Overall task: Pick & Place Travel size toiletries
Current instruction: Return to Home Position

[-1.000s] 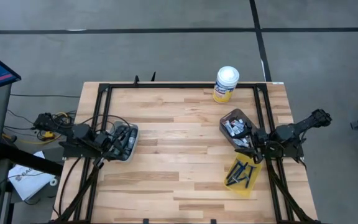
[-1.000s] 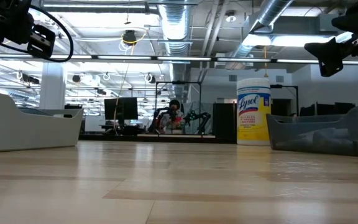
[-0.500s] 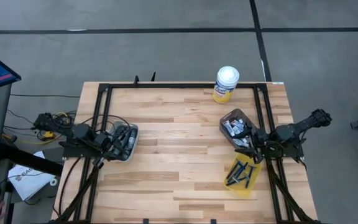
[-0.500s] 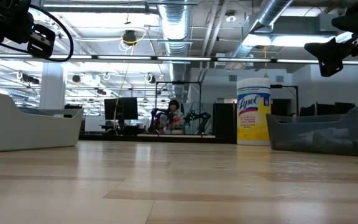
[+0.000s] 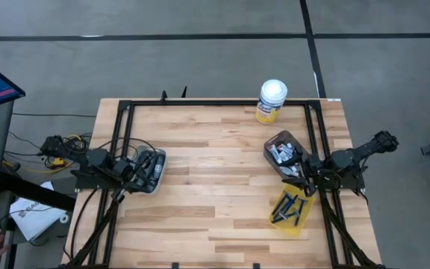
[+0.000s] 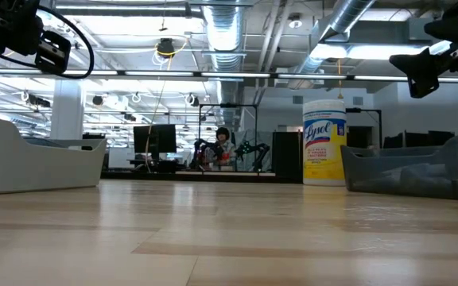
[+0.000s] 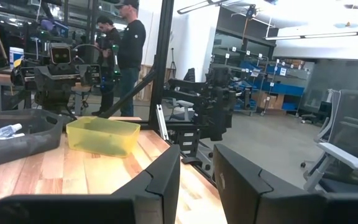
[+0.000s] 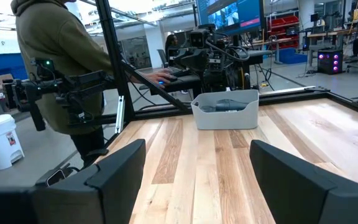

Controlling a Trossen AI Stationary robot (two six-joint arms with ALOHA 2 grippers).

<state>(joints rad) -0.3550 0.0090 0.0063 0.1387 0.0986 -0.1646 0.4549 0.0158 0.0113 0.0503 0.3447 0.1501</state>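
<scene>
The travel size toiletries lie in three containers. Silver-white tubes (image 5: 281,153) fill a dark grey bin (image 5: 284,142) at the right. Dark pieces (image 5: 288,208) lie in a yellow bin (image 5: 301,221) nearer the front edge. More dark pieces (image 5: 152,169) sit in a white tray (image 5: 160,157) at the left. My left gripper (image 5: 143,170) hovers level at the white tray, its fingers (image 7: 166,180) a narrow gap apart and holding nothing. My right gripper (image 5: 304,175) hovers between the two bins at the right, wide open (image 8: 194,168) and holding nothing.
A yellow canister with a white lid (image 5: 271,101) stands at the far edge. A black frame (image 5: 125,112) runs along the table's left, far and right sides. A person (image 8: 55,62) stands beyond the left side. Bare wood (image 5: 215,179) lies between the tray and the bins.
</scene>
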